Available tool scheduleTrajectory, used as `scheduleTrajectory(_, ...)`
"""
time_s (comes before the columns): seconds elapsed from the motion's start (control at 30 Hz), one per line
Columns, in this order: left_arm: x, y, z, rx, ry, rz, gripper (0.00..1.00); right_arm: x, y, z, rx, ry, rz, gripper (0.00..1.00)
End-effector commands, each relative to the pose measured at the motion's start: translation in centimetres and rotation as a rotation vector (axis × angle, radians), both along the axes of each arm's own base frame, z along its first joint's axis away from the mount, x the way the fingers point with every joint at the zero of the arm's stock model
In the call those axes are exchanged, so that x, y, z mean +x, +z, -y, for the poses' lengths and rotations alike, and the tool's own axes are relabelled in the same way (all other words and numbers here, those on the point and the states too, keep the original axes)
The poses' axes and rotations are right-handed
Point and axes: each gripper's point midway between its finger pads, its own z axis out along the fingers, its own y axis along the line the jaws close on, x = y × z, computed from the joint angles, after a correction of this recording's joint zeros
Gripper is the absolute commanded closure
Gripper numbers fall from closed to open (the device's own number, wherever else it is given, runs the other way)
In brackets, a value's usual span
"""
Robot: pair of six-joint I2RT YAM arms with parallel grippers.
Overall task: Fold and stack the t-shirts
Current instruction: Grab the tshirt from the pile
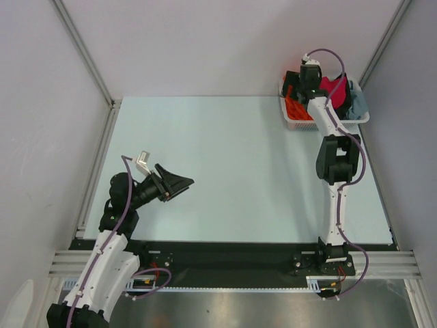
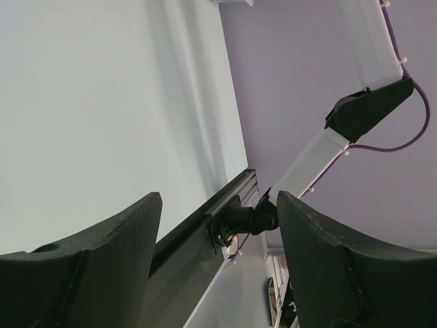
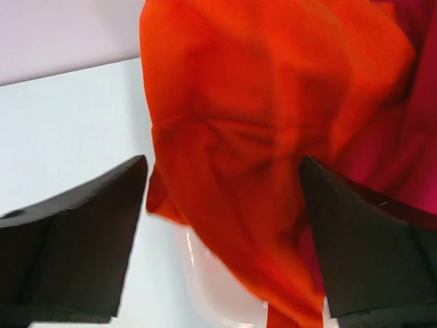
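We judge nothing folded or stacked yet: the shirts (image 1: 334, 87) lie heaped in the basket (image 1: 363, 117) at the table's (image 1: 225, 157) far right corner. The orange shirt (image 3: 252, 137) hangs at its rim between the right fingers (image 3: 68, 232), which are spread, not gripping. The left fingers (image 2: 89, 273) are apart too, empty, over the near left; we see a pale matt table, plain walls (image 1: 205, 41) and metal frame posts (image 1: 82, 51).

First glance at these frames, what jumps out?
The orange shirt fills the right wrist view, between the open right fingers, with a crimson shirt beside it. From above, the right arm stretches to the basket at the table's far right corner, while the left fingers hover open near the left edge.
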Motion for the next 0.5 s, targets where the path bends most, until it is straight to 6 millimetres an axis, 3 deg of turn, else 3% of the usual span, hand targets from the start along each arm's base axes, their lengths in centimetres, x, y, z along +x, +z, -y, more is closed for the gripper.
scheduleTrajectory(0.0,1.0,0.7,-0.3,-0.008,0.034,0.034,0.26,1.5,1.1,0.8,-0.101,-0.027,0.035,0.08)
scheduleTrajectory(0.07,1.0,0.5,-0.3,-0.017,0.038,0.023,0.26,1.7,0.3,1.0,-0.12,-0.06,0.026,0.24)
scheduleTrajectory(0.1,1.1,0.3,-0.3,-0.021,0.039,0.013,0.27,1.8,0.7,1.4,-0.135,-0.089,0.037,0.49)
scheduleTrajectory(0.17,1.1,0.1,-0.3,-0.021,0.038,0.004,0.27,2.1,1.3,1.7,-0.152,-0.108,0.061,0.62)
scheduleTrajectory(0.2,1.1,0.1,-0.3,-0.021,0.036,0.003,0.27,2.7,2.5,1.7,-0.143,-0.109,0.095,0.77)
scheduleTrajectory(0.27,1.0,-0.1,-0.2,-0.022,0.029,-0.008,0.29,3.0,3.8,1.8,-0.142,-0.12,0.113,0.95)
scheduleTrajectory(0.3,1.0,-0.1,-0.2,-0.024,0.028,-0.013,0.3,3.3,7.4,2.2,-0.133,-0.161,0.186,1.0)
scheduleTrajectory(0.33,1.0,-0.1,-0.1,-0.024,0.024,-0.016,0.31,3.2,9.4,2.1,-0.13,-0.174,0.226,1.0)
scheduleTrajectory(0.4,0.9,0.1,-0.1,-0.025,0.017,-0.014,0.33,2.9,15.3,1.5,-0.126,-0.183,0.367,1.0)
scheduleTrajectory(0.47,0.8,0.3,0.0,-0.028,0.011,-0.007,0.34,1.0,24.1,1.2,-0.102,-0.197,0.568,1.0)
